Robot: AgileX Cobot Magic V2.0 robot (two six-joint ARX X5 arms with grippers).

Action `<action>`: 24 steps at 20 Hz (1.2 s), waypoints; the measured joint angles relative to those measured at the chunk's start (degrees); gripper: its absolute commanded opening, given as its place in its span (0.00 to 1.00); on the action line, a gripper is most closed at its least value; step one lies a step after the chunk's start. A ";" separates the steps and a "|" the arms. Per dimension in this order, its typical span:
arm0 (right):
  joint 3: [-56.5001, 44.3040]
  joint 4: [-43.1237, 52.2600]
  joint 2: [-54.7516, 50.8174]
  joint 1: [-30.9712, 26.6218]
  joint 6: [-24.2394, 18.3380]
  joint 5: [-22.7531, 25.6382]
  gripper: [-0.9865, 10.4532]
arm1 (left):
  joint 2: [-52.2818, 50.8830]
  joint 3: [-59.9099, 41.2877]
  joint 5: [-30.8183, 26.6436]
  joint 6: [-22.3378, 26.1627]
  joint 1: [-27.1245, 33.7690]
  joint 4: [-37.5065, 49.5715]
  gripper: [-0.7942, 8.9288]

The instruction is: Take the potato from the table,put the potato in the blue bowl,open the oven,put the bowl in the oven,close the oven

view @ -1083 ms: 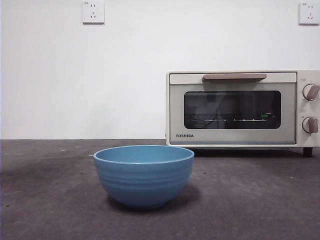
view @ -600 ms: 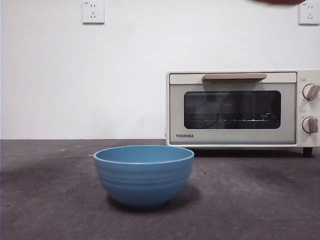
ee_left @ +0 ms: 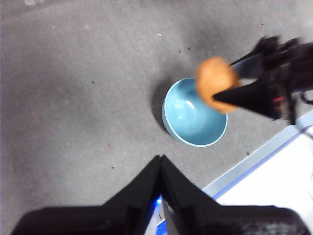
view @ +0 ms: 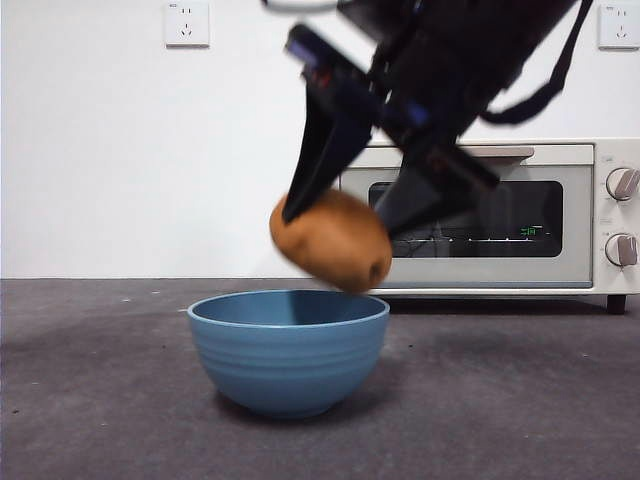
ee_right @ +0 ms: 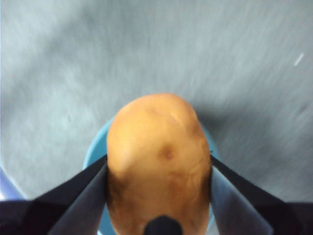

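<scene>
My right gripper (view: pixel 345 225) comes down from the upper right, shut on the orange-brown potato (view: pixel 332 241), which hangs just above the rim of the blue bowl (view: pixel 288 350). In the right wrist view the potato (ee_right: pixel 159 156) fills the space between the two jaws, with the bowl's rim (ee_right: pixel 93 152) showing below it. From the left wrist view I see the bowl (ee_left: pixel 191 113) from high above, the potato (ee_left: pixel 215 83) over its edge in the right gripper (ee_left: pixel 225 90). My left gripper (ee_left: pixel 160 161) is shut, high over the table (view: pixel 90 380). The cream oven (view: pixel 480 215) stands closed at the back right.
A white wall with two sockets (view: pixel 187 23) backs the table. A white board with a blue edge (ee_left: pixel 259 181) lies beside the bowl in the left wrist view.
The right arm has swept in from the top right with the potato and now holds it just over the bowl. The bowl and oven have not moved.
</scene>
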 measured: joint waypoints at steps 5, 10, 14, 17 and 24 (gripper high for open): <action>0.00 0.98 2.78 0.02 3.04 -1.77 0.19 | 0.00 0.00 0.00 0.61 0.00 0.63 0.08; 0.00 1.81 2.80 0.42 4.87 -1.16 0.48 | 0.09 0.00 0.00 0.61 0.00 1.64 0.08; 0.00 1.84 2.80 1.60 5.35 0.55 0.48 | 1.03 0.00 0.00 0.61 0.00 2.16 0.08; 0.48 1.53 2.80 1.90 5.62 0.61 0.48 | 1.44 0.00 0.00 0.61 0.02 2.16 0.08; 17.09 -21.03 0.74 1.90 -0.42 5.16 0.47 | 3.74 0.00 0.17 -0.11 -3.17 10.40 0.08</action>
